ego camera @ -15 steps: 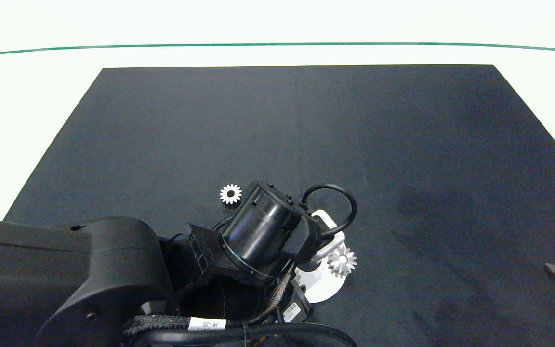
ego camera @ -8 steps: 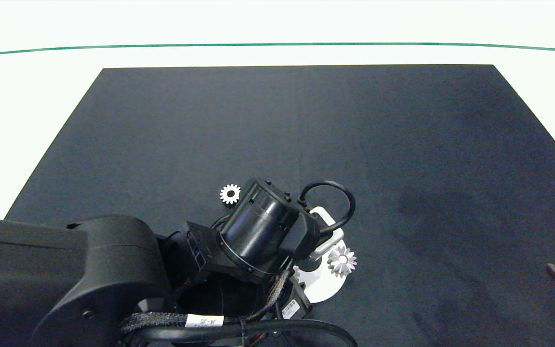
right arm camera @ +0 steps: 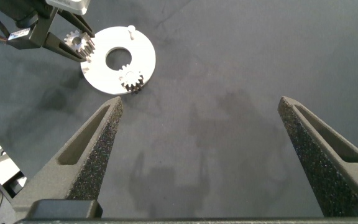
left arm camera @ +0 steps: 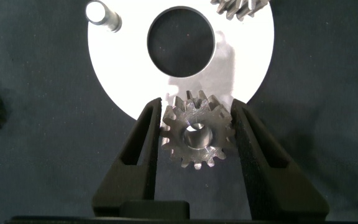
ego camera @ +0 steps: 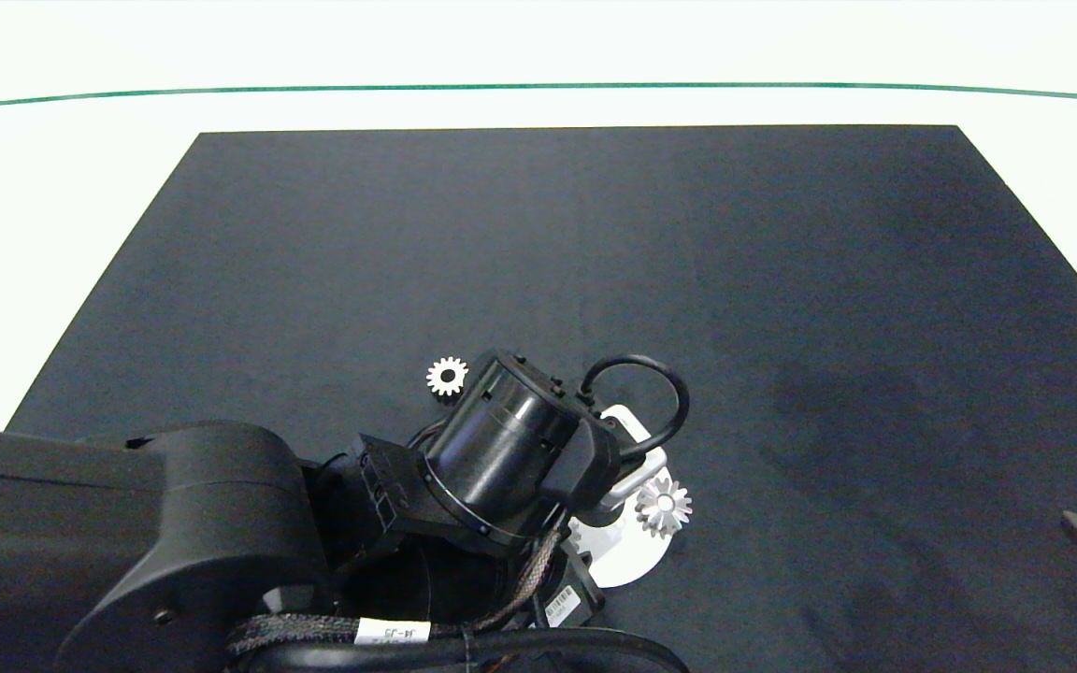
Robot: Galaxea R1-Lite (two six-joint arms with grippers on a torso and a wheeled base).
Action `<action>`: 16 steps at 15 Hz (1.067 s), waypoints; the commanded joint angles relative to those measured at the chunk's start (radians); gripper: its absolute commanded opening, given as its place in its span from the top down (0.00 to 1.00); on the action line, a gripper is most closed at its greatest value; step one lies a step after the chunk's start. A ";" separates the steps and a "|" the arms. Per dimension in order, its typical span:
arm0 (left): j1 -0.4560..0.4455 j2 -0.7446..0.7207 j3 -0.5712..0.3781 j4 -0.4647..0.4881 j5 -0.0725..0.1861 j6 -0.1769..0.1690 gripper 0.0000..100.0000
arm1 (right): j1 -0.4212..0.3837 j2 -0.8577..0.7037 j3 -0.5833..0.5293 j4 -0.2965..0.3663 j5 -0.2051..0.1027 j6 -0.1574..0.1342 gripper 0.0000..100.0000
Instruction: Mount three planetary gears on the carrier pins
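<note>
Left wrist view shows 1 planetary gear (left arm camera: pixel 196 135) pinched flat between the 2 dark fingers (left arm camera: pixel 140 146) of the left gripper (left arm camera: pixel 196 140), teeth pressed against both pads, at the rim of the white disc (left arm camera: pixel 247 62). Whether its bore is already over a pin I cannot tell; something pale shows through the hole. 1 bare carrier pin (left arm camera: pixel 103 14) stands upright across the disc's centre hole, and a 2nd gear (ego camera: pixel 663 506) sits on the disc's right edge, seemingly on its pin. A 3rd gear (ego camera: pixel 447 376) lies loose on the dark mat (ego camera: pixel 782 280), just beyond the left arm's wrist.

I judge the step in hand to be fitting gear number 2 of 3. Next the bore needs to be square over its pin, pressed down, then the jaws spread to release it.

Well off at the right edge, the right gripper (right arm camera: pixel 201 134) hangs idle, jaws spread wide and holding nothing.
</note>
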 commanded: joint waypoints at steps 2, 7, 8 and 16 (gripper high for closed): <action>0.001 0.006 0.000 -0.001 0.002 0.001 0.81 | 0.000 0.000 0.000 0.001 0.000 -0.003 0.00; 0.000 0.014 0.000 -0.003 0.002 0.001 0.81 | 0.000 0.000 0.000 0.001 0.000 -0.003 0.00; 0.000 0.014 0.000 -0.003 0.002 0.001 0.81 | 0.000 -0.002 0.000 0.001 0.000 -0.003 0.00; 0.000 0.014 0.000 -0.004 0.002 0.000 0.00 | 0.000 -0.002 0.000 0.001 0.007 -0.003 0.00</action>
